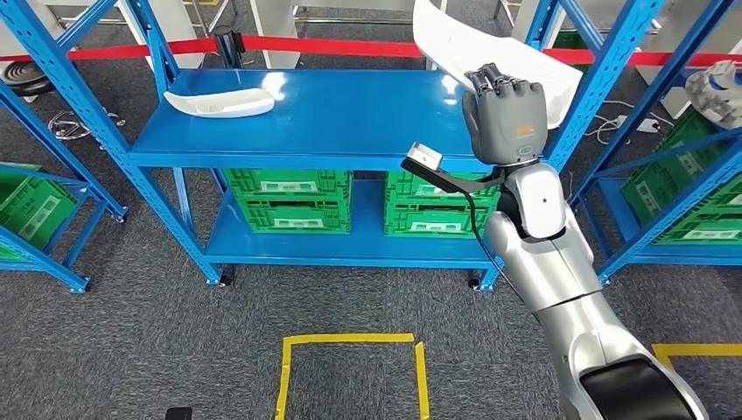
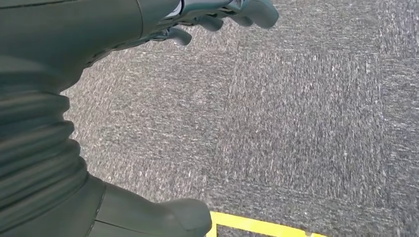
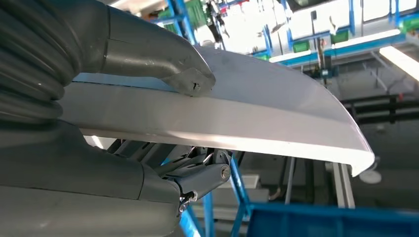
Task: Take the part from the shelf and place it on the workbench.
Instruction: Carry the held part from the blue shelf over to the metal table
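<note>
White part (image 1: 525, 66) sits clamped in the right hand (image 1: 506, 109), thumb (image 3: 163, 61) pressed on its top, raised above the right end of the blue shelf (image 1: 350, 118); left hand (image 2: 99, 108) hangs over grey carpet, fingers (image 2: 247, 12) apart, holding nothing; farther back, a second white part (image 1: 220, 102) lies on the shelf's left end.

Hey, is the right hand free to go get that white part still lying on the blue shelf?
Probably not: the right hand already grips another white part, raised above the shelf. The shelf part itself lies uncovered.
</note>
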